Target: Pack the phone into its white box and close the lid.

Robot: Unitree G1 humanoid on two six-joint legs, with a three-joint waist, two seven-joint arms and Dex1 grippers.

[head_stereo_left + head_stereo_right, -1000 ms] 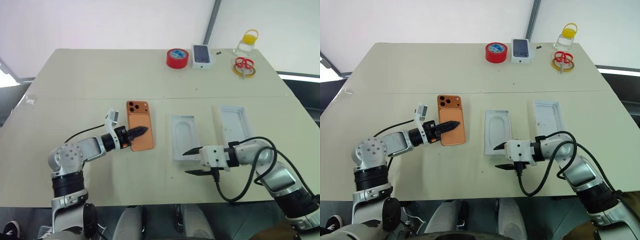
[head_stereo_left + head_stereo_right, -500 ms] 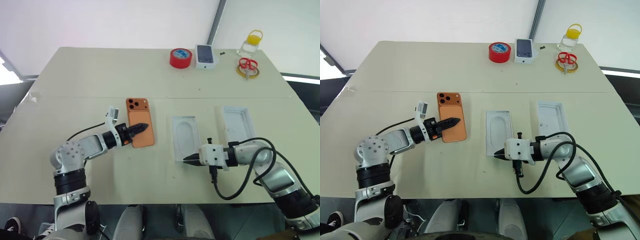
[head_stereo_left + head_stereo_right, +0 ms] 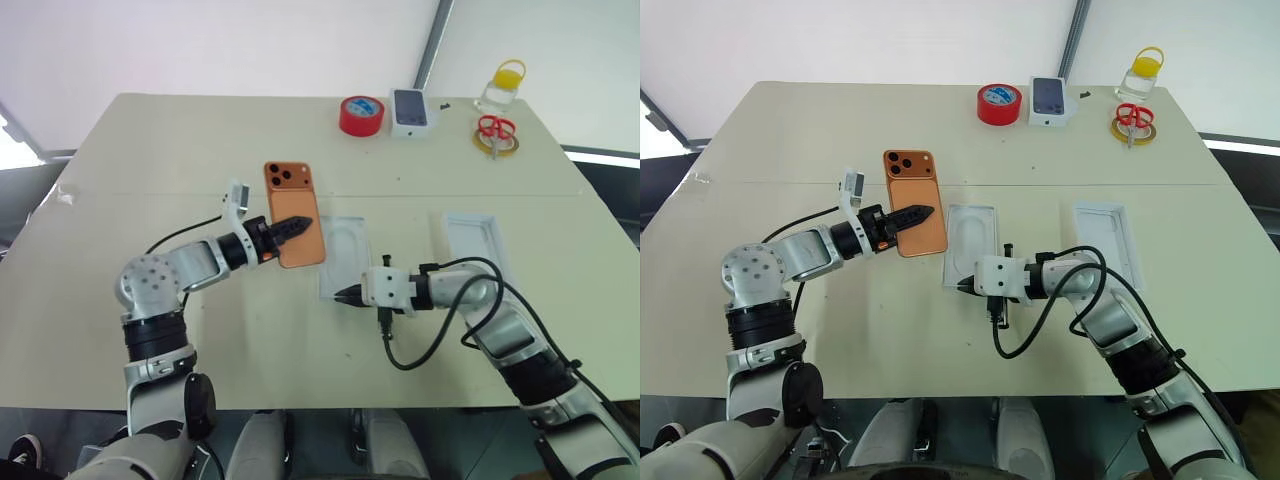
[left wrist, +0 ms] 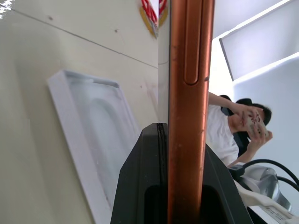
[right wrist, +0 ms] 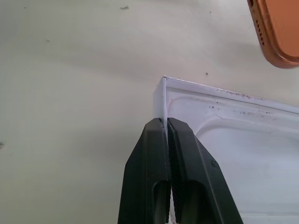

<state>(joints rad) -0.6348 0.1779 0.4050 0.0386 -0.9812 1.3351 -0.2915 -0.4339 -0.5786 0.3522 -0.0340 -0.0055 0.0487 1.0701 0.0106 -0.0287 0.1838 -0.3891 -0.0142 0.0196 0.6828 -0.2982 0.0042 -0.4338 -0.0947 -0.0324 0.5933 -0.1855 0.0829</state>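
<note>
Above the surface, the left gripper, pinching the phone, has carried it up beside the insert; the right gripper has clamped that insert's corner and dragged it leftward, so boxing comes nearer.

**Legible Text and Markings: None Detected**

No text, brand name, number or sign can be read on any item. The back of the phone carries a camera cluster and no readable marking. The small white box at the far edge of the table bears a dark phone picture; any lettering on it is too small to read. The red tape roll has a bluish inner label, which is illegible. The scissors and the yellow-lidded jar display no readable label.
</note>
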